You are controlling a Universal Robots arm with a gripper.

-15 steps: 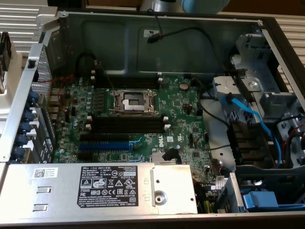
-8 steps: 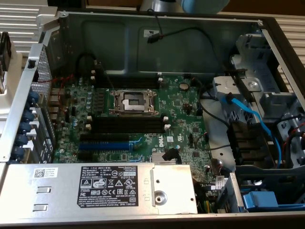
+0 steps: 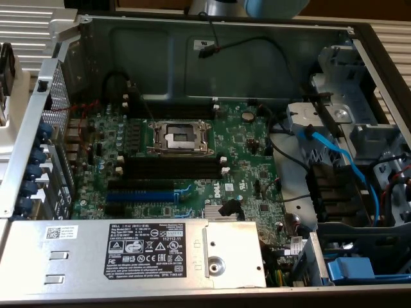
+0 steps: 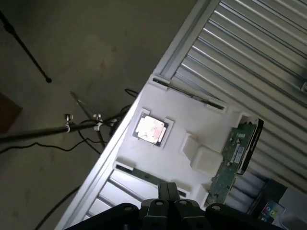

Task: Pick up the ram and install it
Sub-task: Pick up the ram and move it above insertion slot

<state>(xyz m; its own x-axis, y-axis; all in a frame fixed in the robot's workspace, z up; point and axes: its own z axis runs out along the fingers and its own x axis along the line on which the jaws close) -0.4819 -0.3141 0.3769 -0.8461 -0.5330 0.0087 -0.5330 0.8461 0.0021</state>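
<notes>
Wide shot first: the open computer case [image 3: 212,58] lies flat, and my arm [image 3: 270,6] is just peeking in at its far wall. The grey power supply [image 3: 83,253], with its black label, runs along the near side. Behind it sits the green motherboard [image 3: 244,147]. The processor socket [image 3: 178,136] is in the middle, the long black memory slots [image 3: 170,168] are just in front of it, and a blue slot [image 3: 138,196] lies nearer the power supply. Blue cables [image 3: 347,163] trail through the bay on the exterior view's right.

Over to my wrist camera: I'm looking down at a slatted tabletop [image 4: 249,57] with bare floor [image 4: 72,48] beyond its edge. A white tray [image 4: 163,158] rests on the slats. And there's the ram [image 4: 229,165], the narrow green stick, lying in a slot at the tray's near edge, just by my fingertips. A square processor chip [image 4: 151,129] sits in a pocket of the tray, apart from the stick.

My gripper [image 4: 167,189] hangs above the tray, fingers pressed together, nothing between them. The ram is close by them, untouched.
</notes>
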